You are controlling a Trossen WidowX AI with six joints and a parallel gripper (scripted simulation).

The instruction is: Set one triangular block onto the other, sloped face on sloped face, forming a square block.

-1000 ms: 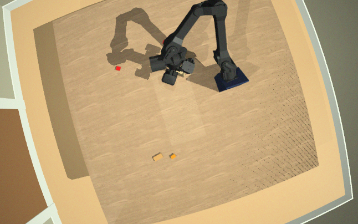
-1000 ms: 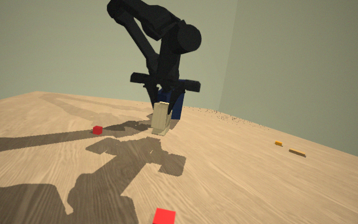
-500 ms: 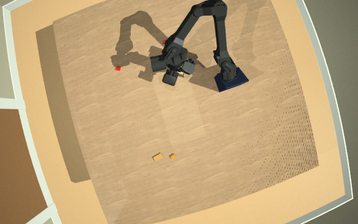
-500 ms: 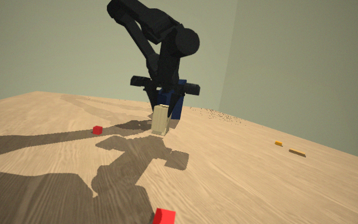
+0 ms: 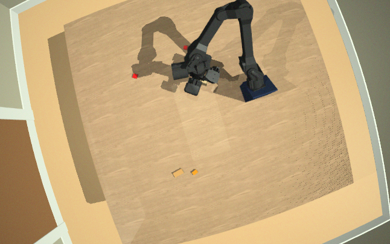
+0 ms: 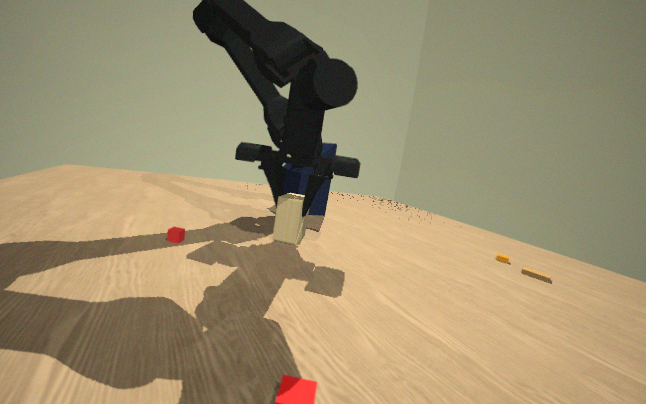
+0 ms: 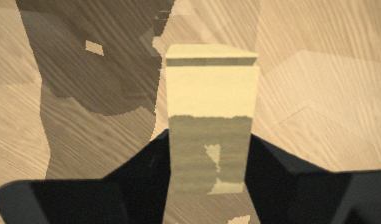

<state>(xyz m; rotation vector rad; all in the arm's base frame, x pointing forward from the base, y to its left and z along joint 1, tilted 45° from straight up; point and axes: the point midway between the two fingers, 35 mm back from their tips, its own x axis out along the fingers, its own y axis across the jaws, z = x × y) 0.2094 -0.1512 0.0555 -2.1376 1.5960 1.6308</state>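
My gripper (image 6: 291, 206) (image 7: 202, 134) is shut on a pale yellow triangular block (image 6: 289, 221) (image 7: 213, 92), held upright between the fingers. The other triangular block (image 7: 211, 50) shows in the wrist view only as a light strip and a thin shadowed band beyond the held block's far edge. The held block hides most of it. The two are very close together, almost in line sideways. I cannot tell whether the sloped faces touch or whether the tops are level. In the top view the arm covers nearly all of both blocks.
One red cube (image 5: 185, 47) (image 6: 175, 234) is near the forearm's shadow. Another red cube (image 5: 134, 75) (image 6: 296, 389) is farther out from the base. A tan oblong block (image 5: 177, 173) (image 6: 536, 274) and a small orange block (image 5: 194, 171) (image 6: 502, 258) lie well away from the gripper.
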